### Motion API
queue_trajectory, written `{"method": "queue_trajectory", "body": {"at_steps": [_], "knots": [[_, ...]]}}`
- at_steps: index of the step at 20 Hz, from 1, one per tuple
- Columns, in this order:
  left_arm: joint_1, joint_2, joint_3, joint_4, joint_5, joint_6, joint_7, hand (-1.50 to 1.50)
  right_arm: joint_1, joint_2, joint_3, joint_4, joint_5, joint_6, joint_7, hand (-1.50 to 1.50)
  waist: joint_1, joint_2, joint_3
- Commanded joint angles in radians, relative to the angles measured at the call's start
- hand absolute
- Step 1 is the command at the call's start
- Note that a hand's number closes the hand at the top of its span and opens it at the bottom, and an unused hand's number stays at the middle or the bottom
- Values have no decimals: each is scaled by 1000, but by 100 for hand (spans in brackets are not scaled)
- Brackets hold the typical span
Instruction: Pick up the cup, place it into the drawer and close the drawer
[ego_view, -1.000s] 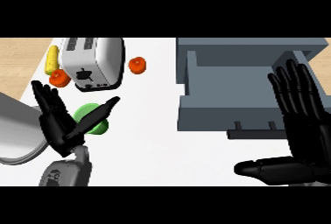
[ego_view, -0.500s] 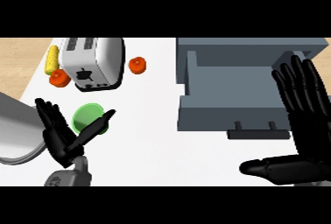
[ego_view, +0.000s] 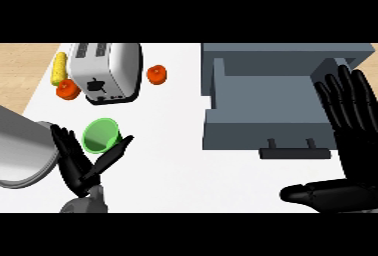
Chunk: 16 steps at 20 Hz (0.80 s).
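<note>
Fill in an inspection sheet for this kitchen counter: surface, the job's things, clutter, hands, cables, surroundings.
Surface: white counter top, holding everything.
Job's things: small green plastic cup on the counter; grey box-shaped drawer pulled open.
Clutter: white two-slot toaster, yellow oblong food item, two red-orange round fruits, silver round pan.
Hands: left hand open, fingers straight, beside the cup; right hand open, resting at the right edge.
Cables: nothing seen.
Surroundings: wooden floor beyond the counter.

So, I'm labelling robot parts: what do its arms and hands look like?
The left hand and right hand are black, with slender fingers and a thumb. A grey forearm shows below the left hand only. No cables or markings show.
</note>
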Motion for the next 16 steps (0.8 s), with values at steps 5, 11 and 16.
{"method": "queue_trajectory", "body": {"at_steps": [5,11,16], "knots": [[-101,0,76,244,118,-56,-191,-150,-3,-28,-38,-89,-60,12,89,-150,-4,0,0],[-86,0,54,302,207,-59,-298,-150,20,-18,-26,-13,-27,42,3,-150,-2,0,0],[-158,17,170,447,164,-168,-295,-150,30,26,39,-110,14,-15,74,-150,-3,0,0]]}}
